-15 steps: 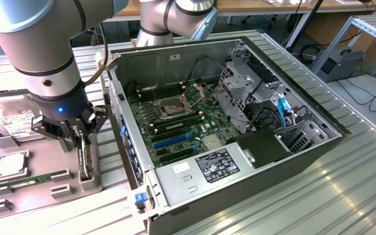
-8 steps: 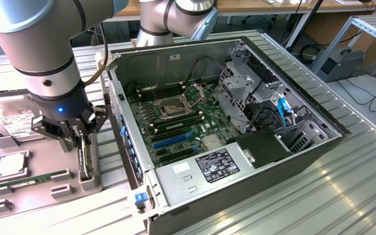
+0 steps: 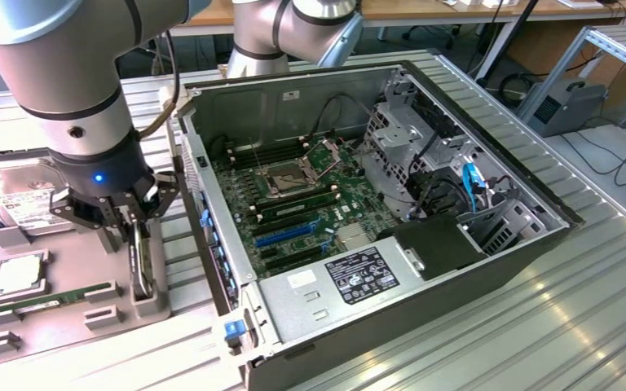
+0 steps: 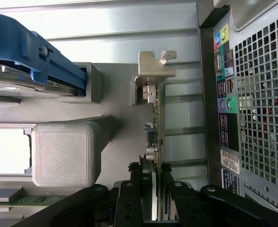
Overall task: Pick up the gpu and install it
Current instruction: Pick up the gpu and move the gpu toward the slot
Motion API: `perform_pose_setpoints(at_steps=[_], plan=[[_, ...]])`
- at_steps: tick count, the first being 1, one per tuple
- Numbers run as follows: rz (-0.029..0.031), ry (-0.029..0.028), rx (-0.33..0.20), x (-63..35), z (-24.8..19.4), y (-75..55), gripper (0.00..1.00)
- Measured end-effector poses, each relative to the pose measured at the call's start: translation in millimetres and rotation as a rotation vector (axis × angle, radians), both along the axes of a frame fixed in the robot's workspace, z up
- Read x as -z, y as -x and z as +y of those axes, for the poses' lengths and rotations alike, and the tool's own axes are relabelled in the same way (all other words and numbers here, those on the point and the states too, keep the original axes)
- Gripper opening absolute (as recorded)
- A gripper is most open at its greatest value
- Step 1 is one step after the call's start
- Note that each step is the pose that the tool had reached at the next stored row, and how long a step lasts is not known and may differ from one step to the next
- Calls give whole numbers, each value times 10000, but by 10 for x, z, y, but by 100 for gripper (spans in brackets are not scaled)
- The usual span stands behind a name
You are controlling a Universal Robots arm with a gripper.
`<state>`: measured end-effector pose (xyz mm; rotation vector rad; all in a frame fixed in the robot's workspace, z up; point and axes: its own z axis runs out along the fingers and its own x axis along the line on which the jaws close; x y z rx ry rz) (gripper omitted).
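A ribbed metal bench (image 3: pixel 574 326) is carrying a grey printed tray (image 3: pixel 85 261) just beside an open computer case (image 3: pixel 291 326). The gripper (image 3: pixel 128 224) is hanging directly over the tray, and its black jaws are pinching the top edge of the gpu (image 3: pixel 139 265). The gpu is standing on edge in its tray slot. This thin dark card is lying lengthwise along the case's perforated, ported panel (image 4: pixel 252 94), with its pale folded metal bracket (image 4: pixel 153 66) at the end away from the jaws. A silver hard drive (image 3: pixel 19 195) and a green memory stick (image 3: pixel 46 300) are sitting further across the tray.
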<state>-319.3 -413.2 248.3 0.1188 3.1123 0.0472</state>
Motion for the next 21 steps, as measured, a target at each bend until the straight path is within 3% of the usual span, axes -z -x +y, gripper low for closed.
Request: perform_pose_setpoints(at_steps=[21], plan=[[0,0,0,-148,0,-3,27]])
